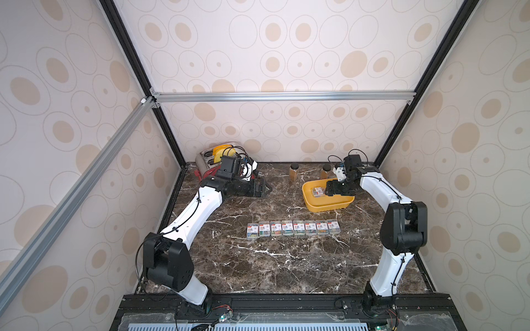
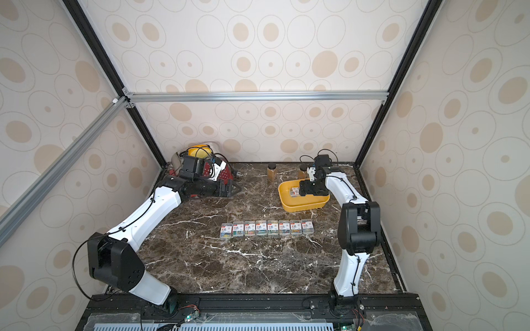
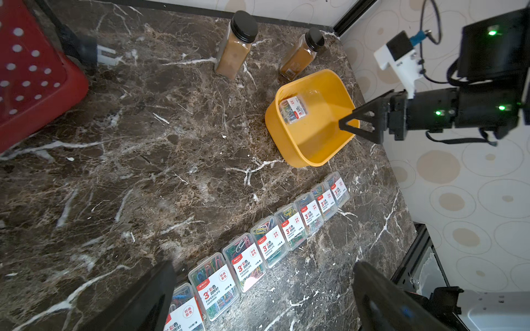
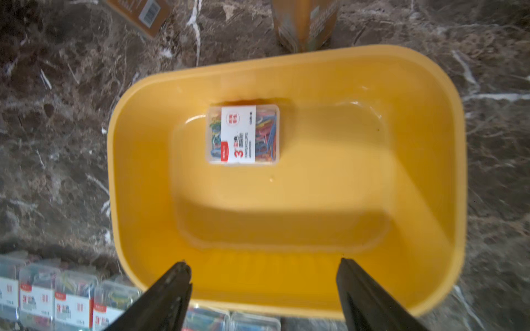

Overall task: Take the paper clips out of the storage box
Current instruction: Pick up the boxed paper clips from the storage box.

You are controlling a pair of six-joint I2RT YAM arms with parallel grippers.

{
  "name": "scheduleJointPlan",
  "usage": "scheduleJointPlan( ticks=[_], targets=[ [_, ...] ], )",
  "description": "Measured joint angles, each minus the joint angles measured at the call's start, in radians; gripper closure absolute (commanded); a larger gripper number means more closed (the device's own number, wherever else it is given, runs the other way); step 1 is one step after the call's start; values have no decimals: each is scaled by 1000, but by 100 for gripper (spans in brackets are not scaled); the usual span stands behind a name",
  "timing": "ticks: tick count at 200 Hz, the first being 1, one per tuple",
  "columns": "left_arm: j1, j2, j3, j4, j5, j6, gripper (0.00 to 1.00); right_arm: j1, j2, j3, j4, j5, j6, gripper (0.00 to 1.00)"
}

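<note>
The yellow storage box point(image 1: 329, 207) point(image 2: 304, 207) stands at the back right of the marble table. One clear case of paper clips point(image 4: 243, 134) point(image 1: 317, 191) lies flat on its floor, near the far left corner. My right gripper point(image 4: 263, 263) point(image 1: 328, 190) hovers over the box, open and holding nothing, its fingertips short of the case. Several more cases of paper clips point(image 1: 293, 227) point(image 3: 269, 243) lie in a neat row on the table in front of the box. Over the back left of the table, my left gripper point(image 1: 268, 189) point(image 3: 263, 268) hangs open and holds nothing.
A red dotted toaster point(image 1: 212, 163) sits in the back left corner behind the left arm. Two brown black-capped bottles point(image 1: 294, 172) point(image 1: 325, 171) stand just behind the box. Enclosure walls close off the table at the back and sides.
</note>
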Motion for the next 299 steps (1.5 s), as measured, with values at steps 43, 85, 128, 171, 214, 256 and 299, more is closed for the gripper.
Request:
scheduleJointPlan(
  ticks=[43,85,128,171,214,256,299],
  targets=[
    [0,-60,-13,-3,-34,0,1,13,148,100,45,-10,-17,4],
    [0,-86,-41,-5,-65,1,1,39,222,150,65,-7,-27,2],
    [0,-86,-43,-11,-75,8,1,62,289,195,66,-1,-33,2],
    [0,-86,-43,-17,-79,16,1,74,339,247,63,24,-37,16],
    [0,-86,-56,-16,-84,19,1,88,343,266,42,43,-35,33],
    [0,-105,-95,7,-90,18,1,89,340,273,17,39,-13,40],
    [0,-155,-167,78,-90,18,2,89,238,272,-40,-43,100,44]
  ],
)
